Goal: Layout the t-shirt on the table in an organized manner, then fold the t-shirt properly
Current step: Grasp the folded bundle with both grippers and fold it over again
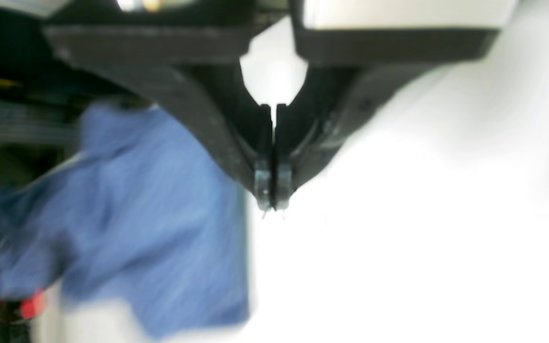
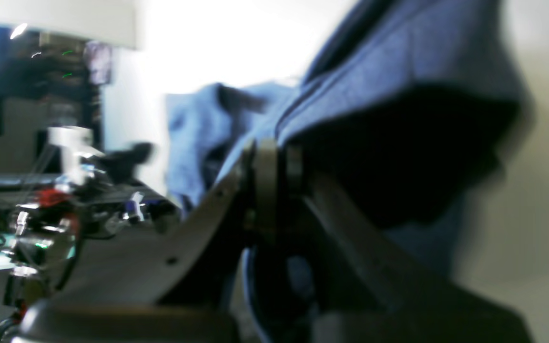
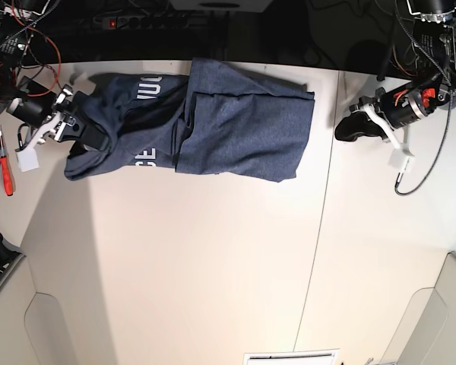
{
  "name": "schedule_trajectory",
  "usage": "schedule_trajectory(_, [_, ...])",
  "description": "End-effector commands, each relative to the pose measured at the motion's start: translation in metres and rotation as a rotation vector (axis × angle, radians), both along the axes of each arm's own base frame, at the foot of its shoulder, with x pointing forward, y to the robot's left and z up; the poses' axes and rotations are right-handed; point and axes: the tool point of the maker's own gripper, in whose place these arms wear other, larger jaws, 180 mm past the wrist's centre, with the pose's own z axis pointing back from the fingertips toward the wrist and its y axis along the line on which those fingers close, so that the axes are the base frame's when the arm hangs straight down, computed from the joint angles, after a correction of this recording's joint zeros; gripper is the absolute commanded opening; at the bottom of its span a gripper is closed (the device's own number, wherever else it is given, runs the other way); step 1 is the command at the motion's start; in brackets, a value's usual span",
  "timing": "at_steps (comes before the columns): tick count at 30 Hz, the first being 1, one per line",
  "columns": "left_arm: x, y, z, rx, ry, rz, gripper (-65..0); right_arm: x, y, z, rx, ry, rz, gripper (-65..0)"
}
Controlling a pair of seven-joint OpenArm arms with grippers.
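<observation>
- left gripper (image 1: pixel 273 202): matte black tapered fingers (image 1: pixel 217 128), grey pads at the tips
- right gripper (image 3: pixel 82 131): black, white wrist bracket, red and black cables behind

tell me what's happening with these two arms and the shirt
A two-armed robot is working on a dark navy t-shirt lying partly folded over itself near the far edge of the table. The right gripper is shut on the t-shirt's fabric at one end, bunching it up there. The left gripper is shut on nothing, sitting over bare table off the shirt's other end. The shirt is not yet laid out flat, so proper folding hasn't begun.
</observation>
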Motion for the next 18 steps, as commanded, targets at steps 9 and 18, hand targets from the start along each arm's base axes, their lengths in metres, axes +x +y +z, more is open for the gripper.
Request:
schedule_trajectory(9, [-0.015,-0.026,-0.026,-0.061,0.065,-0.034,-65.0,-0.005,0.165,0.042,0.2,-0.128,0.296,-65.0])
schedule_trajectory(18, [-0.009,-0.03,-0.022,-0.084,0.048,-0.027,-65.0,-0.027,0.256,0.038,0.096,-0.194,0.488,-65.0])
